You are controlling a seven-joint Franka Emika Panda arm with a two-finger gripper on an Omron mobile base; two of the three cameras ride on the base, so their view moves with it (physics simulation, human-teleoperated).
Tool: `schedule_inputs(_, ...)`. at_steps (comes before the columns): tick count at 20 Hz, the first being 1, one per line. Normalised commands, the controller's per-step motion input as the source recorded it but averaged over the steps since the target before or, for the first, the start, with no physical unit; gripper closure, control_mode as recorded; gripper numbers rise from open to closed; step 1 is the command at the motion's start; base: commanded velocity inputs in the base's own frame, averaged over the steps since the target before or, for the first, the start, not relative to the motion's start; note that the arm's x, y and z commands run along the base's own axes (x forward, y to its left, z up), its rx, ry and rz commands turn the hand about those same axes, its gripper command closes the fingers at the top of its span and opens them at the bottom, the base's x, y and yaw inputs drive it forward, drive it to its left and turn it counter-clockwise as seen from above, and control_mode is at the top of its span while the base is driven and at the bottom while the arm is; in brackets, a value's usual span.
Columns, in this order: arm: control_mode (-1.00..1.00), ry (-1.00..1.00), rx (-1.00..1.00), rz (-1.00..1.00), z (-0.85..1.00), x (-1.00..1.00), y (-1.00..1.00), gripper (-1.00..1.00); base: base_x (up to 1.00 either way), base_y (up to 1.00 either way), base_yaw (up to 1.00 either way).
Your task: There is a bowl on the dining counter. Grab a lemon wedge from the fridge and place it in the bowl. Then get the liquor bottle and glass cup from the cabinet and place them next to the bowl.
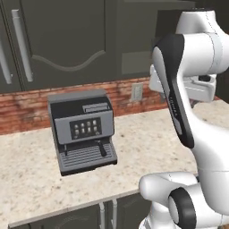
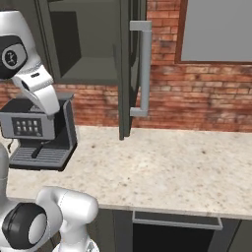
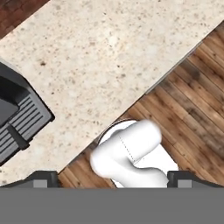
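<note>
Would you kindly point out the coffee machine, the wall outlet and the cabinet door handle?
Coffee machine (image 1: 85,127): left base view, its control panel.
Wall outlet (image 1: 137,91): left base view, its faceplate.
Cabinet door handle (image 2: 145,69): right base view, its vertical bar.

Coffee mach. (image 1: 82,129) on counter (image 1: 147,143).

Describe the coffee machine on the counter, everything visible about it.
The coffee machine is a boxy grey and black unit with a dark front panel of small lit buttons, a short dark spout beneath it and a ribbed drip tray at its base. It stands upright on the speckled beige counter, close to the red brick wall, below dark cabinets. Nothing touches it except the counter.
</note>
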Motion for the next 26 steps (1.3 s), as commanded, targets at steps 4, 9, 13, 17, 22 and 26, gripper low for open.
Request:
schedule_inputs(4,-1.00,-0.19,0.00,-0.06,0.39,0.01,-0.17,-1.00,0.00,0.00,0.00)
schedule_inputs(9,-1.00,-0.30,0.00,-0.07,0.46,0.00,-0.06,-1.00,0.00,0.00,0.00)
schedule_inputs(13,-1.00,-0.30,0.00,-0.09,0.38,0.00,-0.07,-1.00,0.00,0.00,0.00)
schedule_inputs(17,-1.00,-0.31,0.00,-0.14,0.26,0.01,-0.03,-1.00,0.00,0.00,0.00)
schedule_inputs(22,-1.00,-0.29,0.00,-0.25,0.05,0.10,0.00,-1.00,0.00,0.00,0.00)
schedule_inputs(26,-1.00,-0.25,0.00,-0.33,0.00,0.31,0.00,-1.00,0.00,0.00,0.00)
